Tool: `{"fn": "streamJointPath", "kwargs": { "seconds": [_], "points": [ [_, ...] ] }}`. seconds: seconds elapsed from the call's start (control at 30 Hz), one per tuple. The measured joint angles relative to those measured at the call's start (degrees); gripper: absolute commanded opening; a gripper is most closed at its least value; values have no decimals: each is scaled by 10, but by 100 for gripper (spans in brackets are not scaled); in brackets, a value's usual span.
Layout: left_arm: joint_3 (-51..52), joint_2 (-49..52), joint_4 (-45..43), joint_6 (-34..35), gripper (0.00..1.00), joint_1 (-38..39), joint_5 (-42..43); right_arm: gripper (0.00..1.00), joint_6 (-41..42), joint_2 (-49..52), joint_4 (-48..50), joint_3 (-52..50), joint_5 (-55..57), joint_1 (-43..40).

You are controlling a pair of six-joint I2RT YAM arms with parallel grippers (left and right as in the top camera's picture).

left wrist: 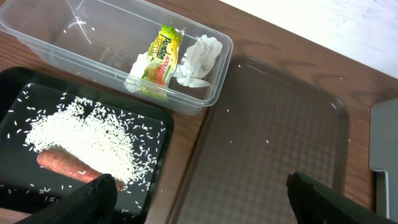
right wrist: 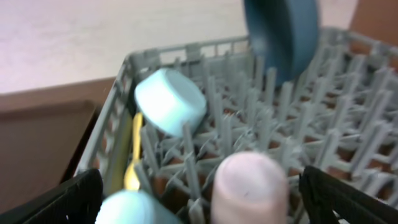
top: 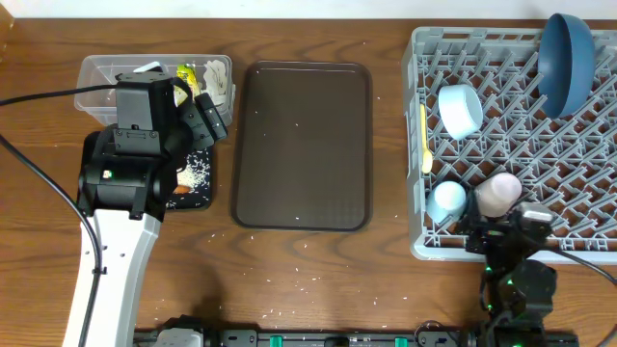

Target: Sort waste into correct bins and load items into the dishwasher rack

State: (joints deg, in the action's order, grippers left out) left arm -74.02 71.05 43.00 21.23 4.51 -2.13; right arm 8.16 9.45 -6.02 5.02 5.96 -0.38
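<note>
The clear tub holds the yellow-green packet and the crumpled napkin. The black tray holds loose rice and the orange carrot. My left gripper is open and empty, hovering over the edge between the black tray and the brown tray; it also shows in the overhead view. The grey rack holds the dark blue plate upright, the light blue bowl, the yellow spoon, the blue cup and the pink cup. My right gripper is open just before the pink cup.
The large dark brown serving tray lies between the bins and the rack. A few rice grains lie scattered on the wooden table in front of it. The left arm's body covers part of the black tray in the overhead view.
</note>
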Motion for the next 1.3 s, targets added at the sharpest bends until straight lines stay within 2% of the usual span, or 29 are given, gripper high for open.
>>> {"fn": "streamJointPath", "kwargs": {
  "seconds": [0.17,0.57,1.3],
  "points": [
    [0,0,0,0,89,0,0,99,-6,-16,8,-38,-2,2],
    [0,0,0,0,89,0,0,99,-10,-85,17,-39,-1,41],
    [0,0,0,0,89,0,0,99,-10,-87,22,-42,-2,41]
  ]
}}
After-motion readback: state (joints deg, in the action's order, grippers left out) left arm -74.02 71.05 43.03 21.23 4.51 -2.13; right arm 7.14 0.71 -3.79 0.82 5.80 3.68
